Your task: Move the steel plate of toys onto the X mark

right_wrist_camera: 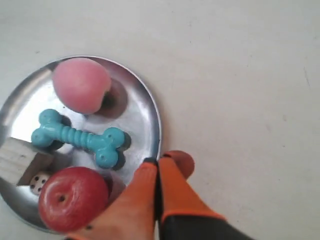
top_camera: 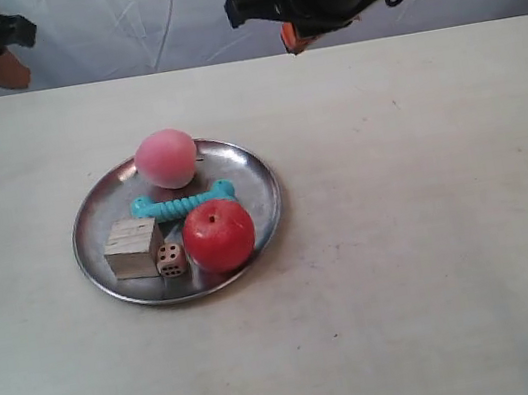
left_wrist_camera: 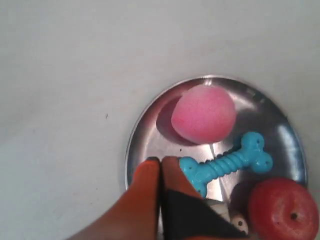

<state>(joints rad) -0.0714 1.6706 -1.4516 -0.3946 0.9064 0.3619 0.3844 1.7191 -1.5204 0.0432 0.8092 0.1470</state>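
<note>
The steel plate (top_camera: 253,181) (left_wrist_camera: 150,145) (right_wrist_camera: 141,107) lies left of the table's middle. It holds the pink ball (top_camera: 166,158), teal bone (top_camera: 184,203), red apple (top_camera: 219,235), wooden cube (top_camera: 133,248) and die (top_camera: 171,260). My left gripper (left_wrist_camera: 160,161) is shut and empty, its tips seen over the plate's rim beside the bone (left_wrist_camera: 227,164). My right gripper (right_wrist_camera: 159,160) is shut and empty too, its tips seen over the plate's edge beside the apple (right_wrist_camera: 72,198). In the exterior view both arms hang high at the back. I cannot make out the X mark.
The pale tabletop (top_camera: 432,230) stretches bare to the right of the plate and in front of it. A white cloth backdrop (top_camera: 164,22) closes off the far side behind the arms.
</note>
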